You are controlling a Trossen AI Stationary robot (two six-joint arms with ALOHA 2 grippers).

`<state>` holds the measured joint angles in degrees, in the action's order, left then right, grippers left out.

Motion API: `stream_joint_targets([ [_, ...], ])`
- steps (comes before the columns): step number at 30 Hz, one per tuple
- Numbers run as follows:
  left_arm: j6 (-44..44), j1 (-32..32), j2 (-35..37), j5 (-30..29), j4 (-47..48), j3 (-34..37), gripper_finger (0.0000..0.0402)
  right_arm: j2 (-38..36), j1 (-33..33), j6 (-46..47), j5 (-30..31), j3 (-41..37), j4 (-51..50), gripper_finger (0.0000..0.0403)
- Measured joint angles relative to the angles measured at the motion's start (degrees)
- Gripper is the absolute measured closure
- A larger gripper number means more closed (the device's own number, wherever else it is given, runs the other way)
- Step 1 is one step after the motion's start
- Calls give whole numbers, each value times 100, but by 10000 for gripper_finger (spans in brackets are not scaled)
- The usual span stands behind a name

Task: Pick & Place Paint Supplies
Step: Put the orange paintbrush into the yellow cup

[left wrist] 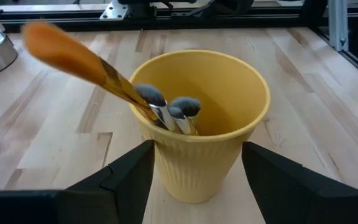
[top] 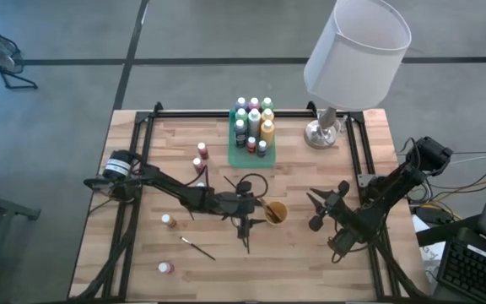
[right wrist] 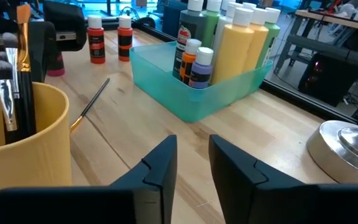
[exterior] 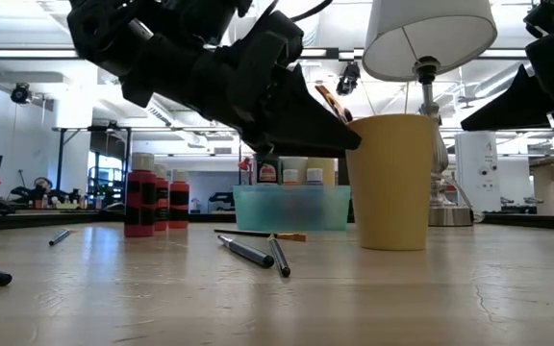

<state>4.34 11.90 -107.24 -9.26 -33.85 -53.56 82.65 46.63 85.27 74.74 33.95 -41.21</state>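
Brushes (left wrist: 166,112) in cup (left wrist: 229,155); bottles (top: 254,118) in tray (top: 233,156) behind cup; lamp (top: 327,127) beside tray.

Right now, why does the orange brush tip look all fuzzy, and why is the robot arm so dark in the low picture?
In the left wrist view the orange brush tip sits close to the camera, so it blurs, while the yellow cup stays sharp. In the low view the left arm is backlit by bright ceiling lights, leaving it a near-black shape. In the high view the lamp shade looks evenly white.
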Motion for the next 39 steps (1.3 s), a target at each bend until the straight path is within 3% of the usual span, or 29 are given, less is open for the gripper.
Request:
stream_joint_targets([
  [13,-71,-52,0,71,215,-35,154,0,0,0,-40,0,2,280],
  [27,-843,-474,315,128,2567,-118,154,0,0,-17,-144,2,15,257],
  [33,-1128,-934,321,1048,2743,-252,154,-2,0,-20,-142,2,42,244],
  [39,-1324,-1119,316,1604,2745,-271,154,-2,0,-115,-142,2,42,228],
])
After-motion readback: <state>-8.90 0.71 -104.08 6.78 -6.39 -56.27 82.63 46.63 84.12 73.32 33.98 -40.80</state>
